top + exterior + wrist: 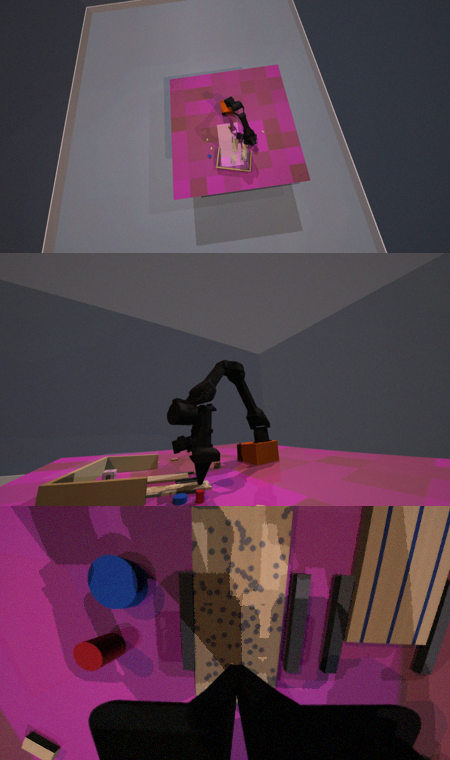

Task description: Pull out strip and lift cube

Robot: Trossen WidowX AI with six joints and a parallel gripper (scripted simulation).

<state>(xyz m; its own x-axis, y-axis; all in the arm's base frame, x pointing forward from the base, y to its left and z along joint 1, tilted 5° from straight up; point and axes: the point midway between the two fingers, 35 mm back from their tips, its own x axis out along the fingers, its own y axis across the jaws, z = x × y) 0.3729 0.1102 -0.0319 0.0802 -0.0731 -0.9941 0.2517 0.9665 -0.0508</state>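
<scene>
Gripper, fingers closed together on nothing, pressed its tip onto the dotted tan strip, apparently to drag it toward six o'clock.

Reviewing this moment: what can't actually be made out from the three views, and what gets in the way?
- Far ends of the dotted tan strip and blue-striped tan strip: cut off by the wrist view's top edge, so wholeness is unclear.
- Which strip bears the white labelled cube: exterior view, the tan wooden frame wall blocks its base.
- Top view: strips and cube too small.
- Whether the shut black gripper touches the dotted strip: its tips hide the contact.
</scene>
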